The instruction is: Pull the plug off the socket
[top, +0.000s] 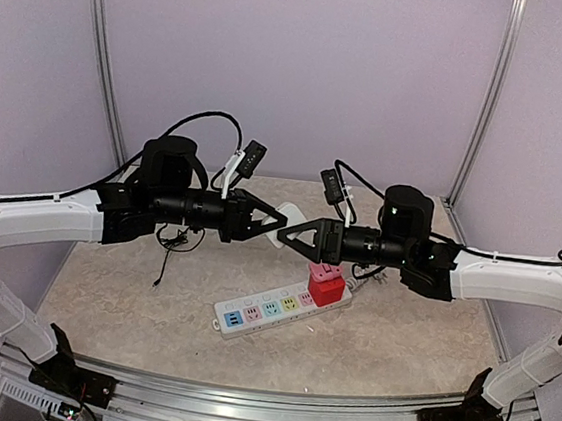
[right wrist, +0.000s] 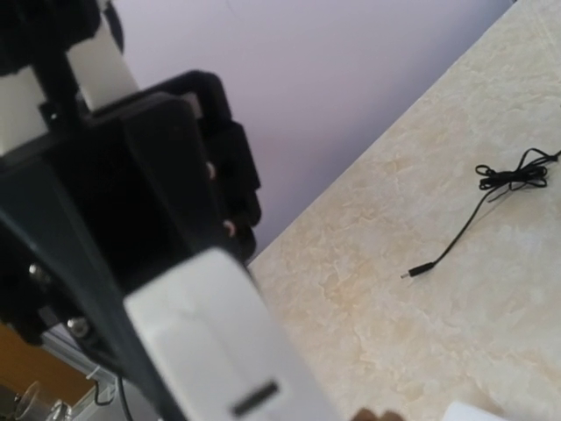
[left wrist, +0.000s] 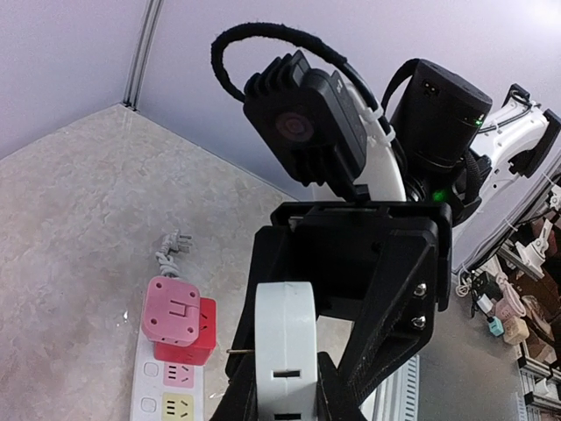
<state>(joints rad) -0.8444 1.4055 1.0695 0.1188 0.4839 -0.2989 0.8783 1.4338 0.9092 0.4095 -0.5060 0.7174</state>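
**Mottled beige worktop with a socket and two leads**

The worktop has a beige, stone-like pattern. The socket lies flat and aslant near the middle, its right end nearer the far edge. Just beyond that end lies its white cord, bunched up. A thin black cable lies tangled toward the left edge, one loose end trailing toward the near edge.
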